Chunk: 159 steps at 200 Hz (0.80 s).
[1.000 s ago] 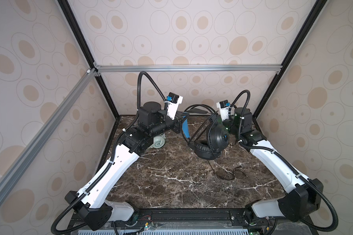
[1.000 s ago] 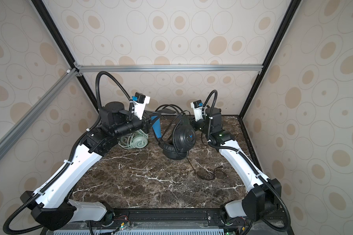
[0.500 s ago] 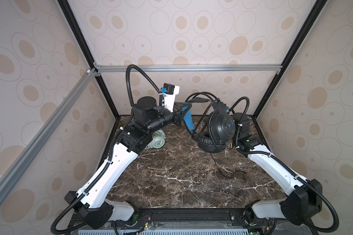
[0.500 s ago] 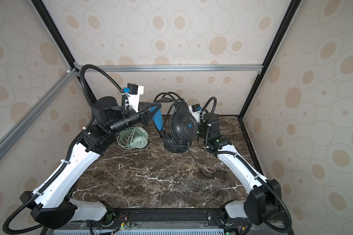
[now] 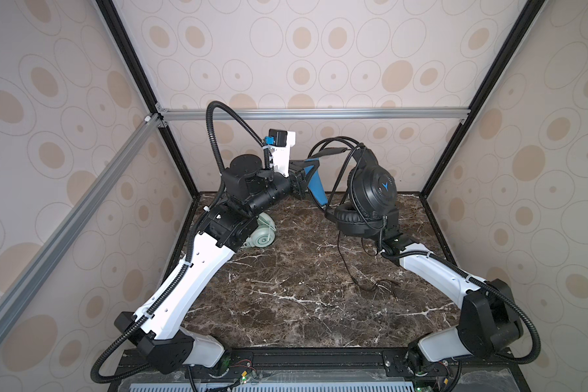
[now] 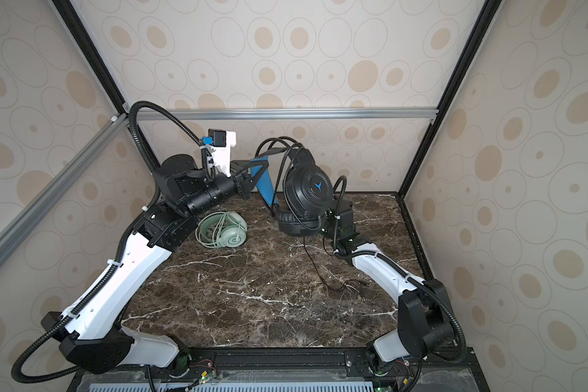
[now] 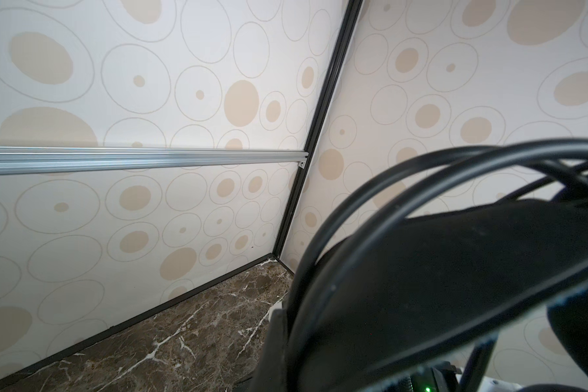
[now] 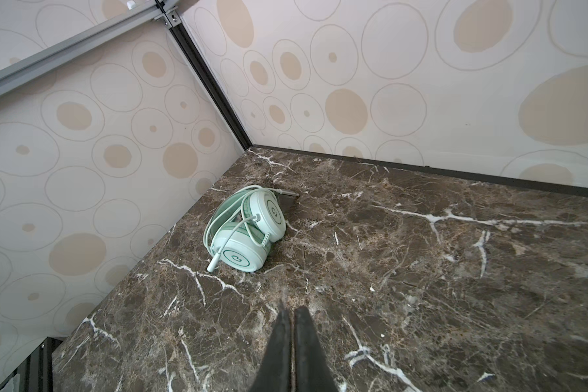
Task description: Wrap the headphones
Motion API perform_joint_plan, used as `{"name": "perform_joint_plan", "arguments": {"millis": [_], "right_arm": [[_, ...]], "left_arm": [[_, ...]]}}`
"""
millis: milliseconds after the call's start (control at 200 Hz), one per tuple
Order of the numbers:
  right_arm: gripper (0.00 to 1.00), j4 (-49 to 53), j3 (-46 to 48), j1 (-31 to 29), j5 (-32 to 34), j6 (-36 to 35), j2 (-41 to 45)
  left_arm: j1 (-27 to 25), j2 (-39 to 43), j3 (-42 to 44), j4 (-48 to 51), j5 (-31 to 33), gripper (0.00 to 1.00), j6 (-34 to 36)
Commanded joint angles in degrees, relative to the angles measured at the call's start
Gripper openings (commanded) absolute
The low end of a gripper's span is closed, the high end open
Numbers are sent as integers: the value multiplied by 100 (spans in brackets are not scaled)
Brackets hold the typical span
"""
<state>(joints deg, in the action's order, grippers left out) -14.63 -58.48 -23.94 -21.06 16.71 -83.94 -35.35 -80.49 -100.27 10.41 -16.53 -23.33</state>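
Lift has carried the black headset (image 5: 370,190) higher above the counter's (image 5: 302,305) far edge, left tool (image 5: 302,183) clamped on its blue band (image 5: 316,186); right tool (image 8: 291,342) has closed, seemingly empty; loose cable (image 5: 340,251) remains unwound.

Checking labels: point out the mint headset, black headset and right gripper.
mint headset (image 8: 248,234): right wrist view, ear cushion.
black headset (image 5: 369,188): a top view, outer earcup shell.
right gripper (image 8: 291,310): right wrist view, between shut fingertips.

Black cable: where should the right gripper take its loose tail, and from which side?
I'd grip the hanging stretch below the ear cup, side-on from the right: there it hangs clear of the table, while its end lies kinked flat on it.
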Motion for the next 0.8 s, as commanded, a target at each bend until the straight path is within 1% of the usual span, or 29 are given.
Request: {"name": "perform_joint_plan", "arguments": {"millis": [0, 135, 240, 395, 500, 595, 665, 790], "right_arm": [[6, -328, 100, -116, -89, 102, -154], [5, -532, 92, -197, -187, 228, -416], [6, -728, 106, -267, -220, 314, -646], [6, -1080, 187, -296, -324, 558, -1006], [8, -1127, 220, -343, -345, 580, -1087], [15, -1177, 252, -364, -379, 588, -1133], [16, -1191, 251, -370, -390, 583, -1164], [13, -1221, 251, -379, -392, 597, -1185]], "left_arm": [[20, 38, -328, -803, 173, 0, -575], [16, -74, -415, -1022, 135, 0, -759], [19, -219, -644, -991, 51, 0, -769], [15, -256, -727, -953, 71, 0, -809], [19, -266, -766, -882, 187, 0, -813], [21, -285, -788, -866, 274, 0, -838], [28, -310, -802, -849, 287, 0, -872], [21, -301, -760, -916, 303, 0, -941]]}}
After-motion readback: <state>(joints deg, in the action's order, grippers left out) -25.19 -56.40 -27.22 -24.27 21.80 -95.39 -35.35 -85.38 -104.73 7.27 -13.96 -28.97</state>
